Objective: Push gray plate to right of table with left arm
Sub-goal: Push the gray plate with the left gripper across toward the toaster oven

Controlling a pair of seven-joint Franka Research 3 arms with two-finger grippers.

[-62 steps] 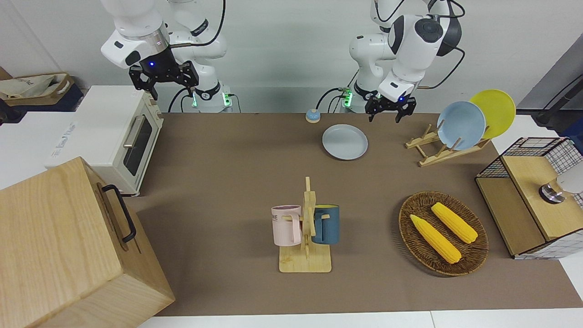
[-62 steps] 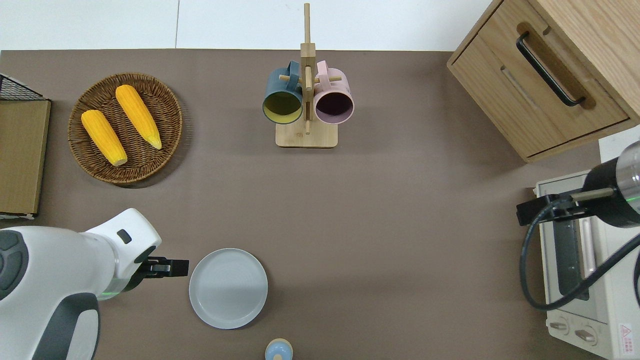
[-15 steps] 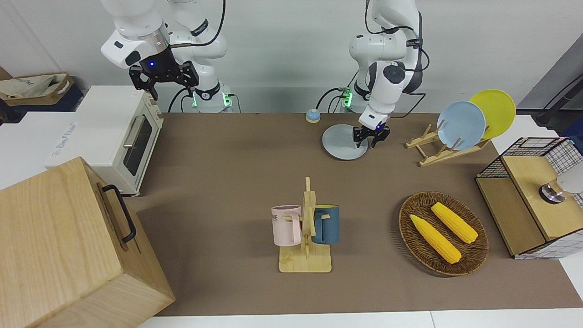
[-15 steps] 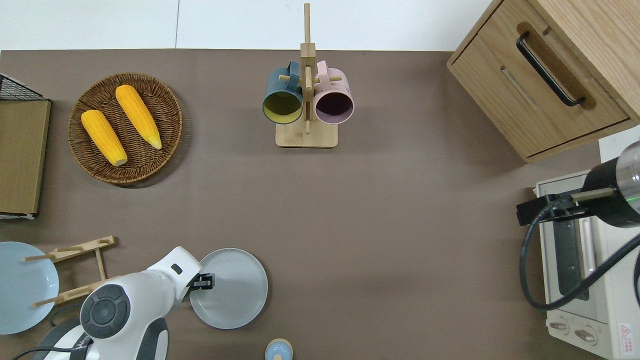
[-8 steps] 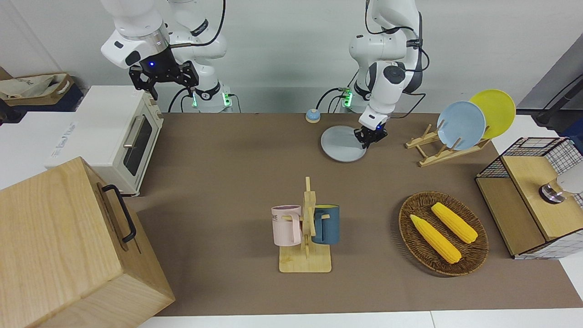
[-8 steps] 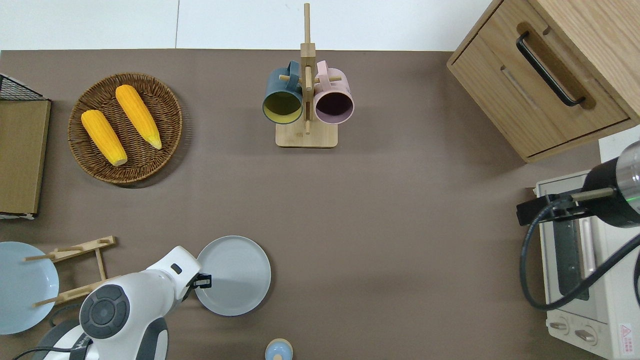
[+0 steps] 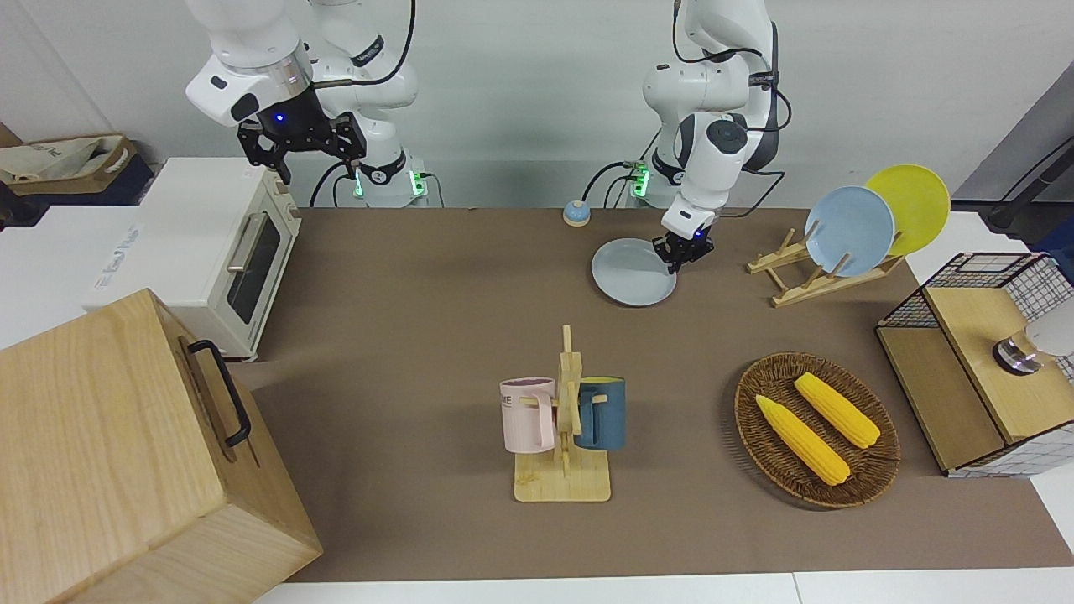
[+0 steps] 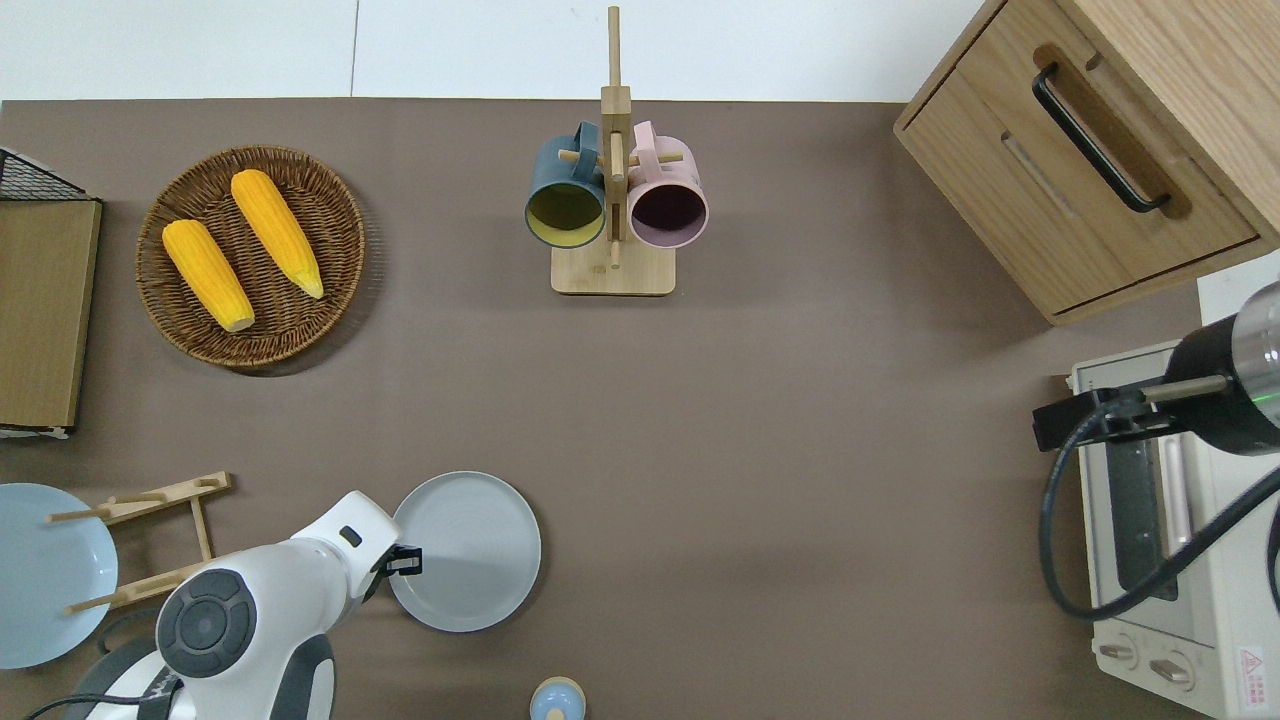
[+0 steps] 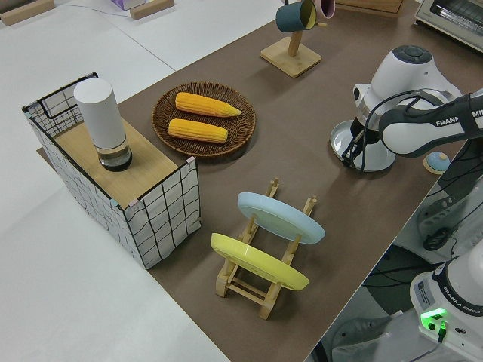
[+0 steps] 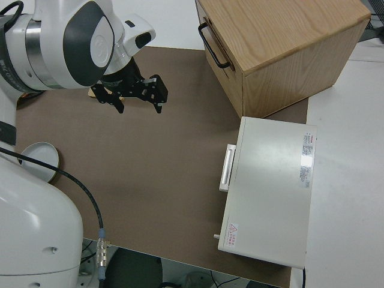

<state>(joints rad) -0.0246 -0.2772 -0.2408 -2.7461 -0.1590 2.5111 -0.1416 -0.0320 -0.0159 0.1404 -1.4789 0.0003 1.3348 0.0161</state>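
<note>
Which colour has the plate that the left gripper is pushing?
Pale bluish-gray, plain; the gray plate shows best in the overhead view.

The left gripper (image 8: 405,562) sits low at the rim of the gray plate (image 8: 470,552), with its fingertips closed. In the overhead view the arm's wrist covers most of the gripper body. In the left side view the arm hides the plate's rim by the jaws. The blue plate (image 8: 40,570) is cut off at the overhead view's edge.
</note>
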